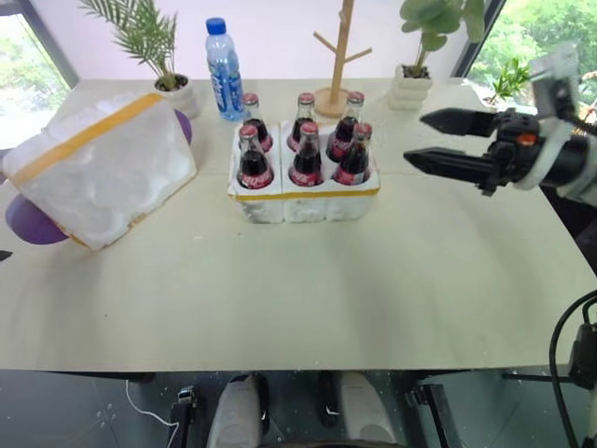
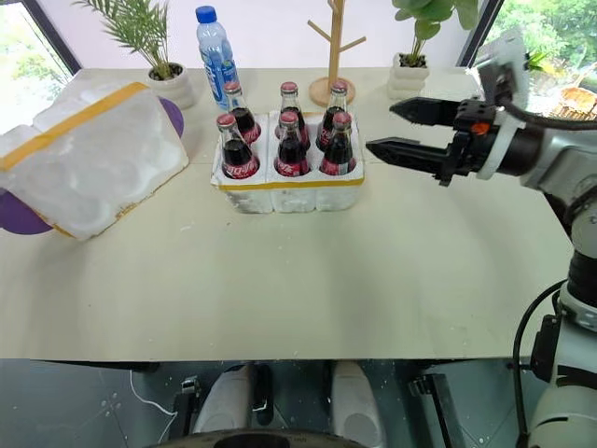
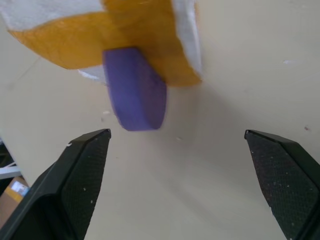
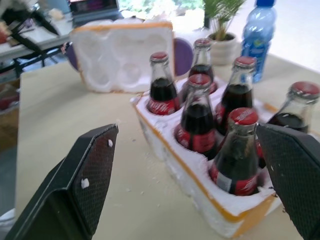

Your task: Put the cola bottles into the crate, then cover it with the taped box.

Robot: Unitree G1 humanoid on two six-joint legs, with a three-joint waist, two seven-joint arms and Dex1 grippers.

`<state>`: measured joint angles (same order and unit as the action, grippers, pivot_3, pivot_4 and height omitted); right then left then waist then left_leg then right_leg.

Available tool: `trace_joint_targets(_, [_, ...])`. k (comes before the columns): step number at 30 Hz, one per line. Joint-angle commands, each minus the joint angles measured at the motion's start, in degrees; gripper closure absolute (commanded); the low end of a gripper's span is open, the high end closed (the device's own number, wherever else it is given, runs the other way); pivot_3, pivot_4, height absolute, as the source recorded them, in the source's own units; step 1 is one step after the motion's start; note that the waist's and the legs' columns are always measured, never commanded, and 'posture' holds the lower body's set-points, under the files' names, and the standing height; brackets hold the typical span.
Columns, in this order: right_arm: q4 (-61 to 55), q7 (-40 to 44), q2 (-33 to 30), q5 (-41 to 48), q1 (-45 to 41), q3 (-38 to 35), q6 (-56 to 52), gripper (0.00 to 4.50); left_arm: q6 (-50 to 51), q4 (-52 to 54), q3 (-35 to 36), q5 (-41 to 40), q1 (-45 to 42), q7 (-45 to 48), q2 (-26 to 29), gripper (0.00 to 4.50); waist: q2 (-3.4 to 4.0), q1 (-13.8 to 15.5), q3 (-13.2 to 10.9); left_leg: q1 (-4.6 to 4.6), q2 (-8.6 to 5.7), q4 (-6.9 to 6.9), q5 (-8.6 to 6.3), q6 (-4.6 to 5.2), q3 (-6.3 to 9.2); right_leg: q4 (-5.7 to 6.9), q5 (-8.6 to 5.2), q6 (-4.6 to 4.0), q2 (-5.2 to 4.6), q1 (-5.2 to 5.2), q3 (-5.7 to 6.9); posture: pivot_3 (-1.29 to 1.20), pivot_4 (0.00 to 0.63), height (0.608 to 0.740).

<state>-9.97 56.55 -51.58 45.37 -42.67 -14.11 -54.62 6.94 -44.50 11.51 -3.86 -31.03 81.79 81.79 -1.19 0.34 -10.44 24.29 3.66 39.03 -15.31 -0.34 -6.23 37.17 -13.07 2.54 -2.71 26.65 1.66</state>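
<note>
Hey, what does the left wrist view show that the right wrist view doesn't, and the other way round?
Left wrist view alone: the open left gripper above bare table, aimed at a purple disc tucked under a yellow-taped edge of the taped box.

Right wrist view alone: the open right gripper, six cola bottles standing in the crate, a water bottle and a potted plant.

Both: the taped box, seen from its hollow inside in the right wrist view, the purple discs and the table.

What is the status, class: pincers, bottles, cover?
Both pincers open, empty: right pincer beside the crate, left pincer near the taped box. Six cola bottles seated. Box tilted on the table, path clear.
</note>
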Motion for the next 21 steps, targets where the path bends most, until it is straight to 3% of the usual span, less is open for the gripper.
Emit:
trace_joint_targets(1, [-1.53, -0.15, -0.62, 1.20, -1.40, -1.16, 0.98, 0.03, -5.77, -10.40, -9.90, 9.71, -15.01, -1.29, -2.99, 0.00, -0.02, 0.43, 0.01, 0.02, -0.02, 0.06, 0.00, 0.01, -0.01, 0.02, 0.06, 0.10, 0.01, 0.00, 0.00, 0.00, 0.150, 0.740])
trace_joint_targets(5, [-2.81, -0.99, -1.39, 1.50, -0.21, -1.99, 0.71, 0.03, -8.50, -20.17, -16.78, 16.41, -27.10, -3.37, -7.54, 0.00, -0.10, 0.41, 0.04, 0.07, -0.02, 0.13, 0.01, 0.01, 0.04, 0.03, 0.17, 0.28, 0.04, -0.02, 0.01, 0.00, 0.150, 0.740])
trace_joint_targets(11, [-5.44, -2.78, -2.92, 3.22, 2.62, -4.87, -0.58, 0.03, -11.17, -27.38, -20.68, 20.72, -31.71, -6.13, -11.15, 0.00, -0.11, -0.11, 0.03, 0.07, 0.02, 0.12, -0.02, 0.05, 0.05, 0.03, 0.16, 0.28, 0.05, 0.03, 0.00, 0.00, 0.150, 0.740])
trace_joint_targets(14, [-6.75, -3.74, -3.26, 4.19, 3.66, -5.94, -1.19, 0.00, -11.24, -28.71, -20.75, 20.97, -32.04, -5.78, -12.05, 0.91, -0.12, -0.14, 0.03, 0.07, 0.05, 0.13, -0.02, 0.05, 0.06, 0.05, 0.16, 0.28, 0.07, 0.03, 0.01, 0.00, 0.150, 0.740])
trace_joint_targets(20, [-7.54, -5.10, -4.18, 5.23, 4.81, -6.89, -1.63, 0.00, -12.07, -29.00, -20.48, 20.79, -32.32, -5.18, -12.54, 3.92, -0.12, 0.07, 0.04, 0.06, 0.04, 0.13, -0.01, 0.05, 0.07, 0.05, 0.16, 0.28, 0.04, 0.01, 0.00, 0.00, 0.150, 0.740])
trace_joint_targets(21, [-7.42, -5.22, -4.39, 5.22, 4.91, -6.83, -1.52, 0.00, -12.34, -28.91, -20.42, 20.77, -32.40, -5.22, -12.48, 4.20, -0.13, 0.19, 0.04, 0.06, 0.04, 0.13, -0.01, 0.05, 0.07, 0.05, 0.16, 0.28, 0.04, 0.01, 0.01, 0.00, 0.150, 0.740])
